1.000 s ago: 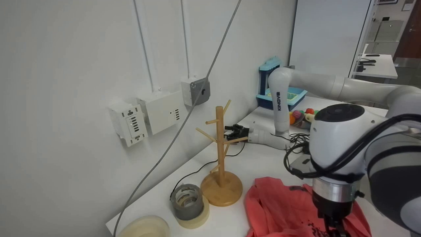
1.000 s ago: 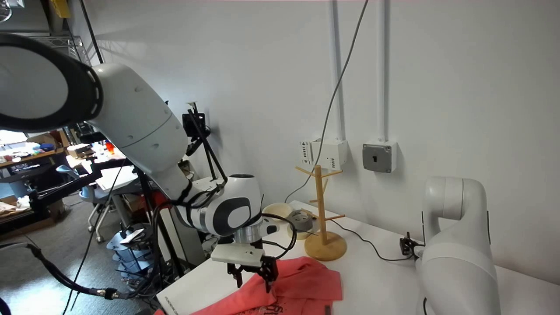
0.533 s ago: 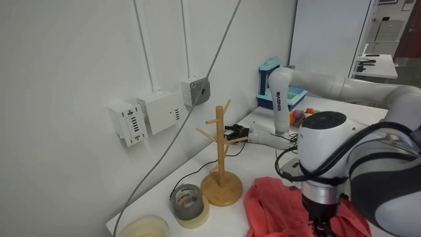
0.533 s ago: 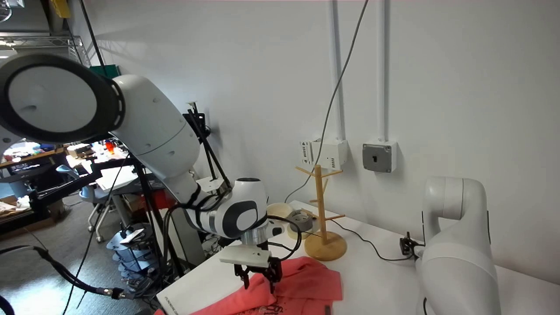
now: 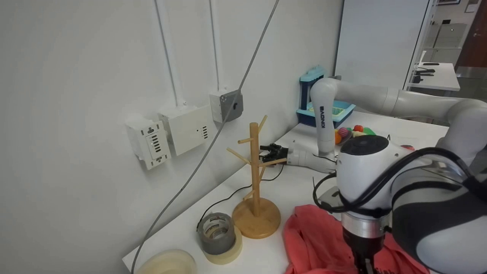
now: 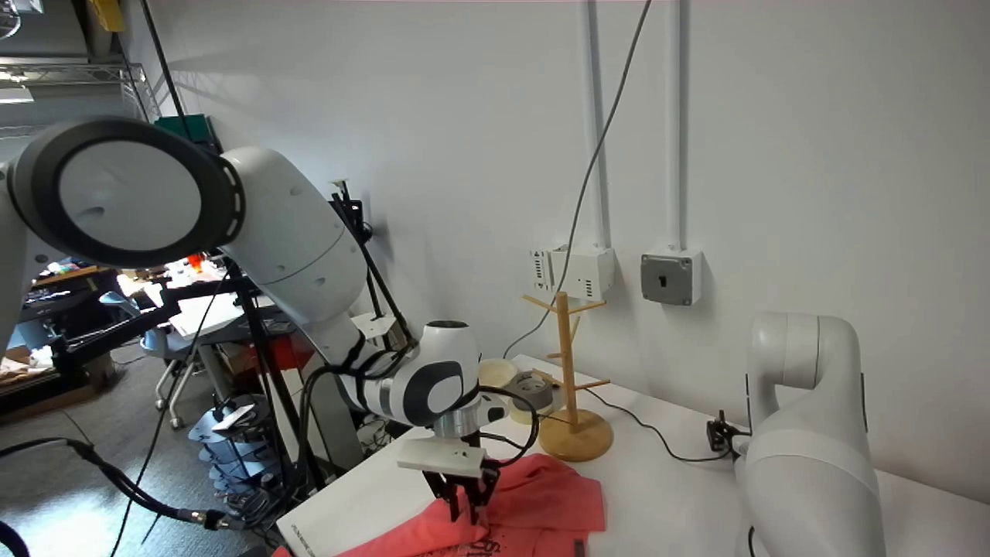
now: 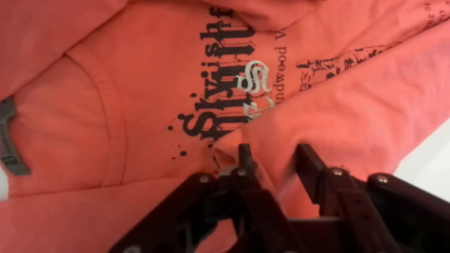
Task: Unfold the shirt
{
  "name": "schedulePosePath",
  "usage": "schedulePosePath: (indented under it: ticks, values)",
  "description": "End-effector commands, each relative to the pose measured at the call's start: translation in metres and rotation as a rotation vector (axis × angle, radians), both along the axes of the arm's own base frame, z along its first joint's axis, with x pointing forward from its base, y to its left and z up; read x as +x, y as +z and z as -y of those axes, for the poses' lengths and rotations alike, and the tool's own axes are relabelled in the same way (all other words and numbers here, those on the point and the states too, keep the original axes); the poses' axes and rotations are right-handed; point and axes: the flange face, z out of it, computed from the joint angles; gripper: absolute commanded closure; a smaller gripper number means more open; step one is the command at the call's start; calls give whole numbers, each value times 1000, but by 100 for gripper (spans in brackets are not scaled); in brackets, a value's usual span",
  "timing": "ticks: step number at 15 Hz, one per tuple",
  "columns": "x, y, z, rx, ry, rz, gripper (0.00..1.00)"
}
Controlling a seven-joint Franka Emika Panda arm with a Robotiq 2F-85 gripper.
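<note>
The salmon-red shirt [image 5: 312, 239] lies bunched on the white table, and shows in both exterior views. Dark lettering, a collar and a neck label appear on the shirt [image 7: 151, 88] in the wrist view. Layers of it are folded over from the top and the lower right, partly covering the print. My gripper [image 7: 274, 151] points down at the lower-right flap, its fingers apart with a crease of cloth between them. Whether either finger touches the cloth cannot be told. In an exterior view the gripper [image 6: 464, 514] is low over the shirt [image 6: 541, 495], fingertips near each other.
A wooden mug tree [image 5: 255, 217] stands close beside the shirt. Near it are stacked tape rolls [image 5: 217, 236] and a pale bowl [image 5: 167, 262]. A second white arm [image 6: 808, 456] rests on the table, its black hand [image 6: 721, 433] by the wall.
The gripper has moved a short way across the shirt, towards the mug tree's side, and slightly lower. Its fingers have drawn closer together. The shirt looks nearly unchanged.
</note>
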Motion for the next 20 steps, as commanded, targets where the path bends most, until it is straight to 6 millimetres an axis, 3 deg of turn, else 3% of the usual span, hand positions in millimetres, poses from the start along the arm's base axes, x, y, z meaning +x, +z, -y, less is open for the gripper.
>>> schedulePosePath:
  ticks: [1, 2, 5, 7, 14, 20]
  values:
    - [8, -4, 3, -1, 24, 5, 92]
    - [8, -5, 3, -1, 24, 5, 99]
    - [5, -1, -5, -2, 16, 8, 100]
    - [0, 4, -20, 12, 24, 6, 99]
    - [-26, 28, -122, 106, 174, 9, 99]
    - [-39, 40, -185, 183, 239, 15, 99]
